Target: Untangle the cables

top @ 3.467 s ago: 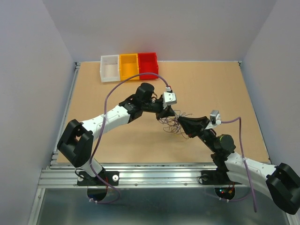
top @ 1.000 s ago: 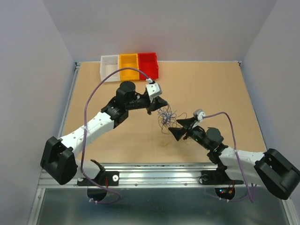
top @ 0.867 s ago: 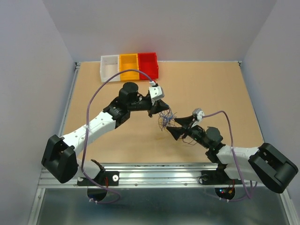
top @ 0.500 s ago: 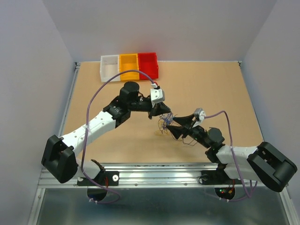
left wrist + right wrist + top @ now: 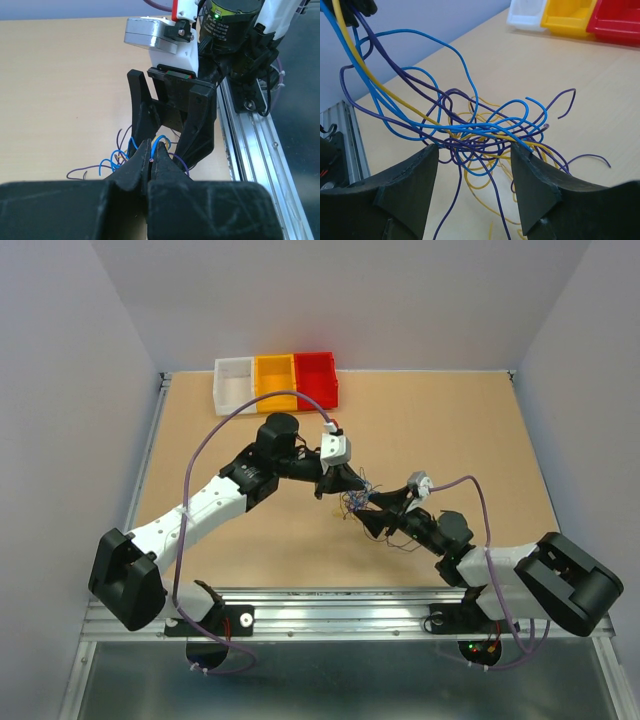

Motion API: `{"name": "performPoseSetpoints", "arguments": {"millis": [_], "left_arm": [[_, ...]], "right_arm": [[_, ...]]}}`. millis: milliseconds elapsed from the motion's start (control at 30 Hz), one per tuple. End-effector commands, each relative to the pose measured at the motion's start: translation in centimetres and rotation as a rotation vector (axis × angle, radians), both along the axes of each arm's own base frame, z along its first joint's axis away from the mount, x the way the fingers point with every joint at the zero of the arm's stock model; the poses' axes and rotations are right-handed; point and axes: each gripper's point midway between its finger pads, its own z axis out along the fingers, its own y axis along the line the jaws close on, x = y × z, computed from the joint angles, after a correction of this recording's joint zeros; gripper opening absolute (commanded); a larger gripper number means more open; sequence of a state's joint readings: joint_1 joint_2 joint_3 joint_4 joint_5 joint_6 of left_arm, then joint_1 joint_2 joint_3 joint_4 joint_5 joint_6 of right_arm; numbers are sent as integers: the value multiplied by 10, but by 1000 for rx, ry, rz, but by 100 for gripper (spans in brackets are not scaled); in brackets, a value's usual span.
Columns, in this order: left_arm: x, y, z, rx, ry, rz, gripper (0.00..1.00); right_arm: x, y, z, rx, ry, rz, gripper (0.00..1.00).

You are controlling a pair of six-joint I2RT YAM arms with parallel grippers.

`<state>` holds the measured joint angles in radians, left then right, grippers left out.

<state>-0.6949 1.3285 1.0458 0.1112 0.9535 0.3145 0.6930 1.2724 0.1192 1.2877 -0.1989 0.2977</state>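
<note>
The cables (image 5: 361, 503) (image 5: 480, 132) formed a loose knot of blue, purple and yellow wire near the middle of the table (image 5: 460, 430), between the two arms' tips and a little nearer the front edge. In the right wrist view a bundle of blue, yellow and purple strands climbed steeply toward the upper left corner, while the rest looped and crossed lower down, with thin yellow curls and a few purple ends lying on the tan board. The left gripper (image 5: 345, 486) (image 5: 151, 151) was pinched closed on the cables, its black fingertips meeting around a few strands, with blue and purple loops spilling beneath it. The right gripper (image 5: 373, 511) (image 5: 474, 162) faced it from just beside, jaws standing apart on either side of the knot, with wires running across the gap and nothing clamped between them. At the far left of the table sat three bins in a touching row: a white bin (image 5: 234, 386), a yellow bin (image 5: 274, 382) and a red bin (image 5: 315, 379). A metal rail (image 5: 330, 608) ran along the near edge, carrying both arm bases.
</note>
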Motion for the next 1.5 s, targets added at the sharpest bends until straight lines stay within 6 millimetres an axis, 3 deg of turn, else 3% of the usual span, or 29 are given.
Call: {"name": "performPoseSetpoints", "arguments": {"millis": [0, 400, 533, 567, 700, 733, 800, 867, 933, 967, 1000, 1033, 1100, 1200, 1233, 1267, 1333, 1467], "left_arm": [[-18, -2, 32, -67, -63, -94, 0], [-34, -19, 8, 2, -43, -168, 0], [-32, -24, -3, 39, -32, -168, 0], [-31, -24, -1, 39, -37, -165, 1], [-8, -25, 0, 62, -57, -30, 11], [10, -24, 10, 34, -104, 53, 15], [28, -20, 14, 8, -111, 166, 26], [39, -16, 14, 2, -119, 221, 35], [42, -15, 13, 2, -121, 235, 36], [43, -15, 12, 4, -117, 242, 41], [49, -14, 14, 5, -124, 274, 55], [54, -13, 14, 5, -123, 307, 64], [73, -7, 14, 13, -133, 416, 78], [78, -2, 17, 3, -137, 444, 79], [77, -1, 15, 5, -139, 440, 84], [76, 1, 22, -11, -151, 444, 84], [81, 11, 37, -54, -188, 513, 93], [96, 43, 68, -145, -219, 692, 96]], "right_arm": [[4, -2, 55, 116, -169, -22, 63], [-8, 0, 64, 161, -203, 31, 56], [-19, 0, 68, 173, -225, 71, 34], [-21, -1, 69, 176, -230, 71, 18], [-27, -7, 73, 195, -240, 68, 1], [-29, -11, 78, 213, -247, 62, 1], [-32, -15, 79, 222, -249, 52, 1], [-36, -20, 85, 246, -260, 46, 1], [-40, -25, 84, 254, -261, 38, 0], [-41, -27, 87, 262, -268, 36, 1], [-44, -29, 94, 280, -286, 36, 1], [-47, -33, 89, 282, -273, 32, 0], [-50, -38, 97, 315, -281, 26, 1], [-50, -46, 103, 347, -272, -7, 0], [-43, -49, 98, 345, -235, -48, 0], [-38, -53, 98, 357, -215, -79, 0], [-24, -68, 95, 382, -165, -192, 1], [-6, -89, 87, 408, -94, -340, 0]]}}
